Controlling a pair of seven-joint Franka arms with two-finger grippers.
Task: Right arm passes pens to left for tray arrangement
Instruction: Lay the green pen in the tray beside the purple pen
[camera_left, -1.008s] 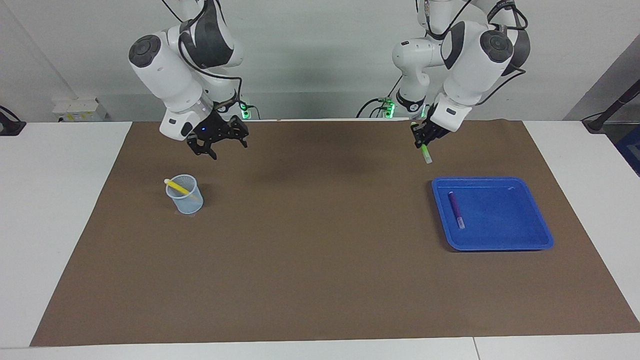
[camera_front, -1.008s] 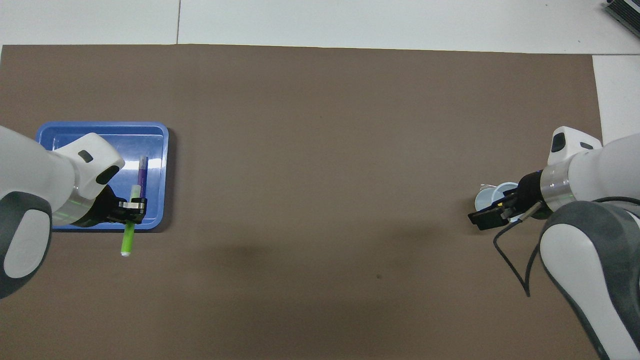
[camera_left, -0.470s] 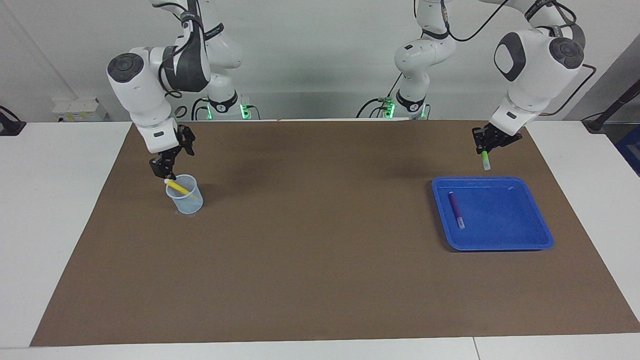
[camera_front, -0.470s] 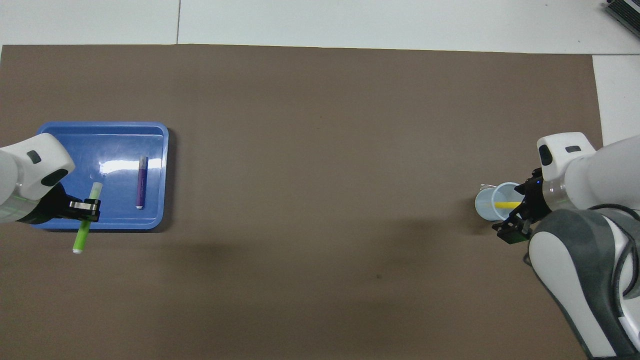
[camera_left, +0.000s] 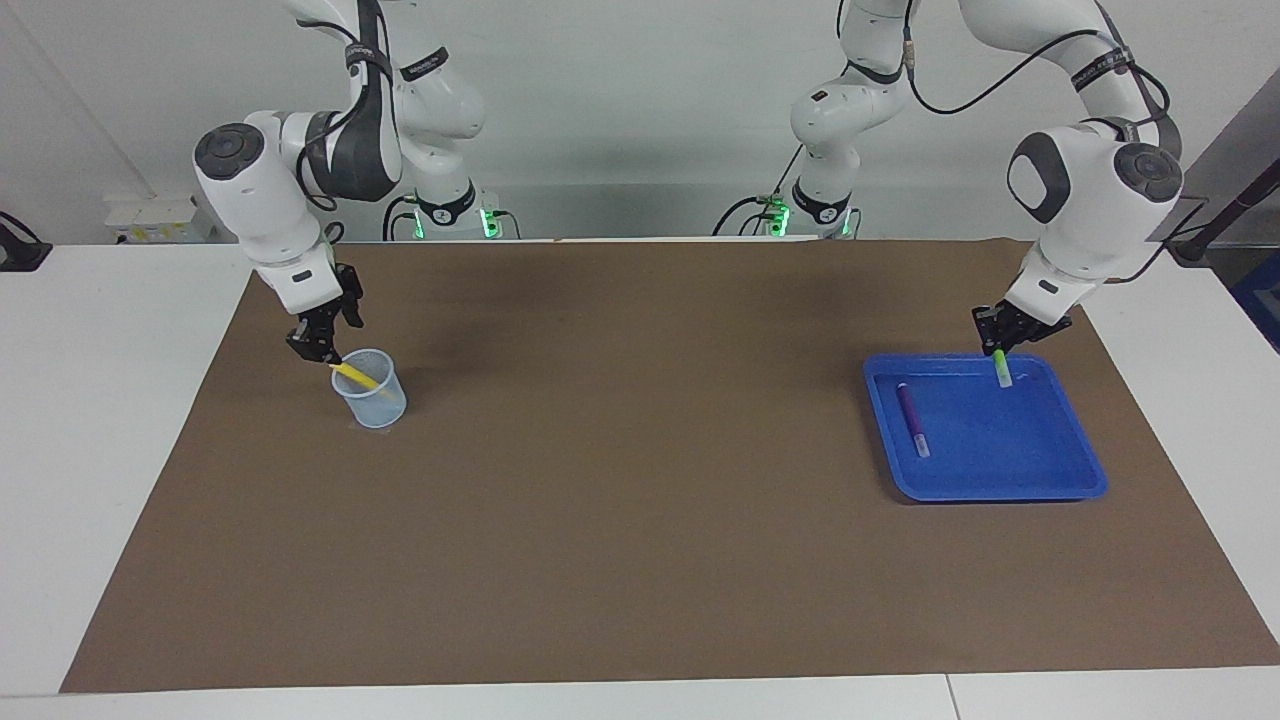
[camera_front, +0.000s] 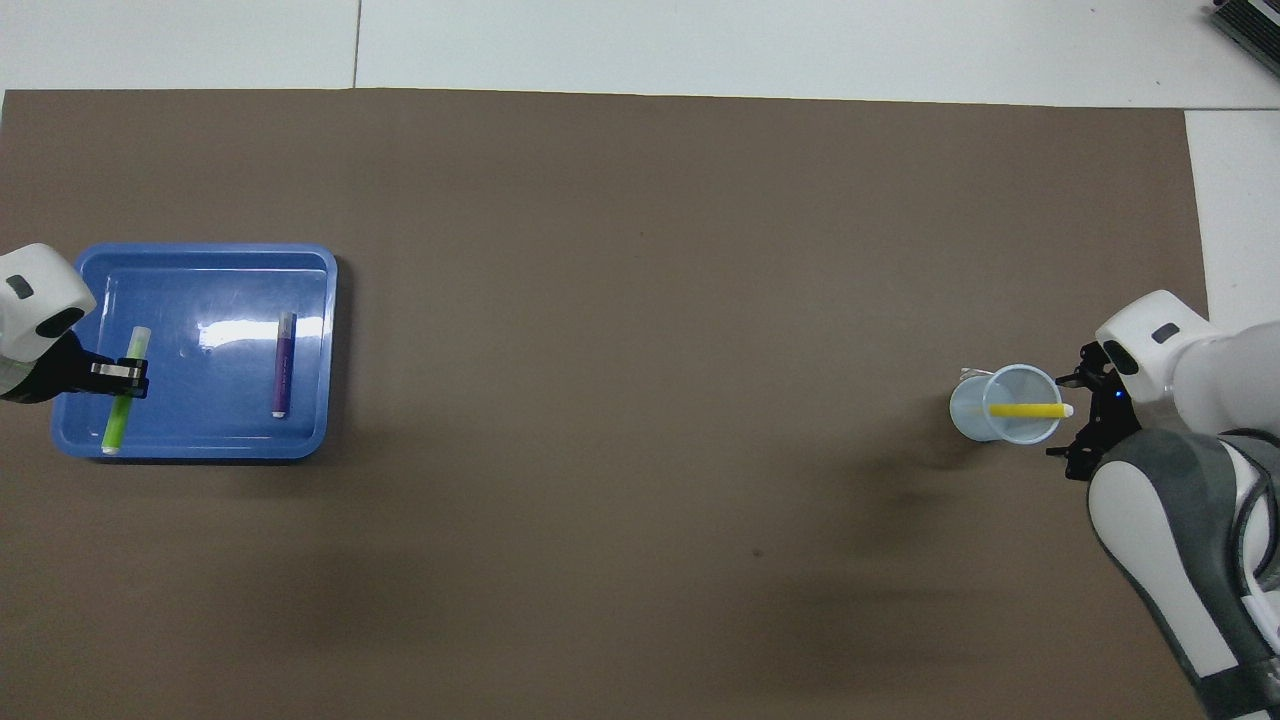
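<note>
At the right arm's end of the brown mat (camera_left: 640, 560), the right gripper (camera_left: 322, 352) hangs at the whitish upper end of the yellow pen (camera_left: 356, 376), which leans in a small clear bluish cup (camera_left: 372, 398) with that end poking over the rim. Its fingertips sit at the pen's tip, but they are still open and only flank it. From overhead the gripper (camera_front: 1078, 420) lies just beside the cup (camera_front: 985, 425), and the pen (camera_front: 1025, 410) spans the cup's mouth.

Toward the middle, the mat carries only soft shadows.

Toward the left arm's end stands the blue tray (camera_left: 1000, 480), resting flat on the mat. Inside it the purple pen (camera_left: 911, 418) lies flat near the wall that faces the middle of the table. The left gripper (camera_left: 999, 345) is over the tray's part nearest the robots, its fingertips clamped tight on the green pen (camera_left: 1001, 368), which is held about level with its pale end pointing away from the robots, over the tray floor; it seems not to touch the floor, though that is hard to judge. Overhead, the same pen (camera_front: 122, 405) shows over the tray (camera_front: 205, 258) along its outer wall, well apart from the purple one (camera_front: 282, 362), gripped across its middle by the left gripper (camera_front: 128, 378).
</note>
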